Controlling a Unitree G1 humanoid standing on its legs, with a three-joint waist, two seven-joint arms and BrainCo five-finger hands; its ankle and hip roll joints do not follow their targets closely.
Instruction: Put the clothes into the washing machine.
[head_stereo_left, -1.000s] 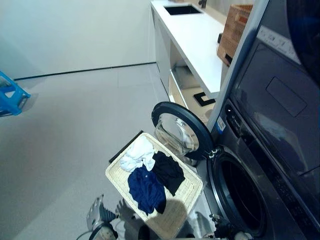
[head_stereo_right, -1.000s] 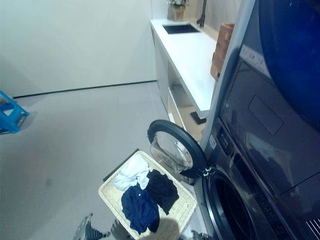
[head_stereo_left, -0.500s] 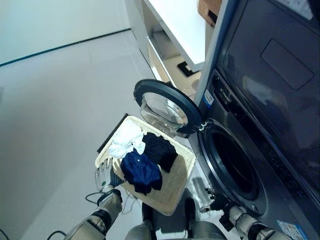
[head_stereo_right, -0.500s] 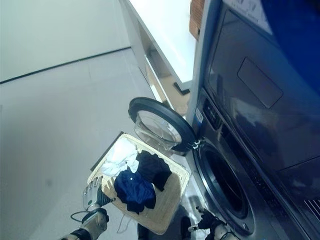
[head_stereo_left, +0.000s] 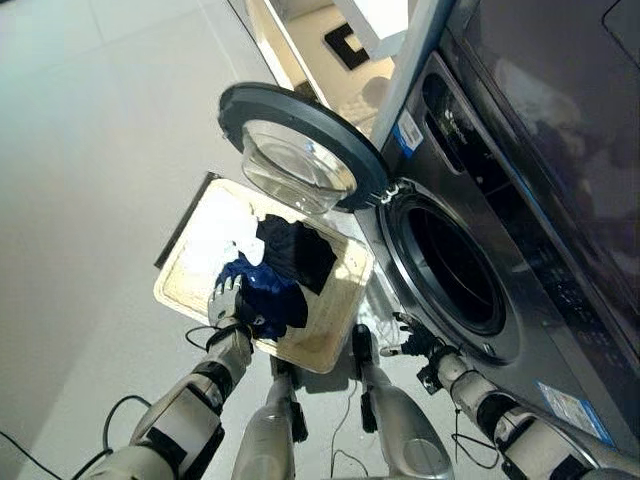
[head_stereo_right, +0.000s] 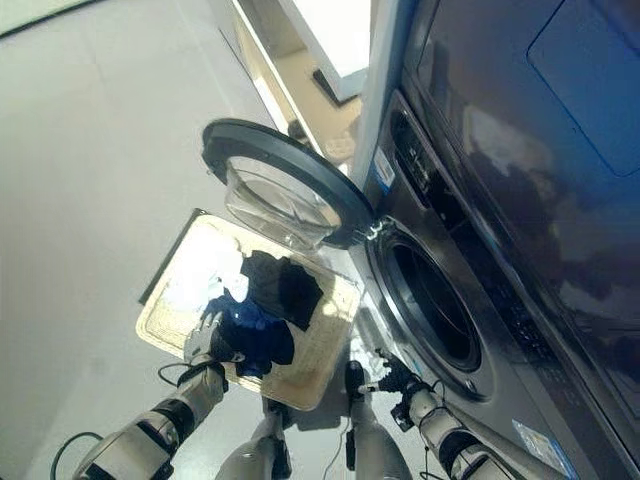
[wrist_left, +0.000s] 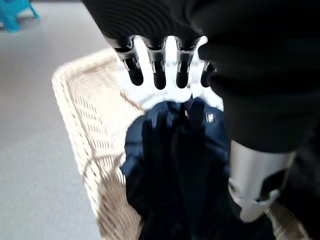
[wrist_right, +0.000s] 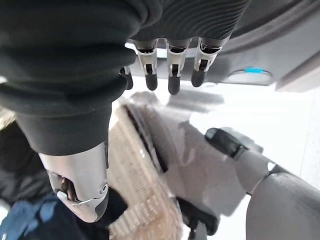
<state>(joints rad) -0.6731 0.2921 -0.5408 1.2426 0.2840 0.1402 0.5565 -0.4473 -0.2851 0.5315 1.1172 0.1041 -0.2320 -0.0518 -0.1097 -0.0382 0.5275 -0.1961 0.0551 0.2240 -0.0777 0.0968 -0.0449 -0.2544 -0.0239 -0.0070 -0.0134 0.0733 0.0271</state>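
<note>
A pale woven wicker laundry basket (head_stereo_left: 330, 345), rectangular with a ribbed, coarse weave, sits on the smooth grey floor (head_stereo_left: 90, 150) in front of a dark grey front-loading washing machine (head_stereo_left: 520, 250). The clothes lie inside the basket: a crumpled navy blue garment (head_stereo_left: 268, 290) with a small silver snap visible on it, a soft black garment (head_stereo_left: 297, 250) beside it toward the machine, and a bright white cloth (head_stereo_left: 228, 232) at the far end.

The left robot hand (head_stereo_left: 226, 302) rests at the basket's near rim, right at the navy blue garment. In the left wrist view its dark-tipped fingers (wrist_left: 159, 75) hang straight and spread above the blue fabric, gripping nothing.

The right robot hand (head_stereo_left: 410, 342) hovers low by the base of the washing machine, between the basket and the machine front. In the right wrist view its fingers (wrist_right: 172, 75) are extended and relaxed, holding nothing, with the basket's woven edge below them.

The machine's round door (head_stereo_left: 300, 150), a dark ring around a bulging clear glass bowl, stands swung wide over the far side of the basket. The circular drum opening (head_stereo_left: 450, 265) is dark and glossy inside. Small labels with blue print (head_stereo_left: 405, 133) sit on the machine front; their writing is too small to read.
</note>
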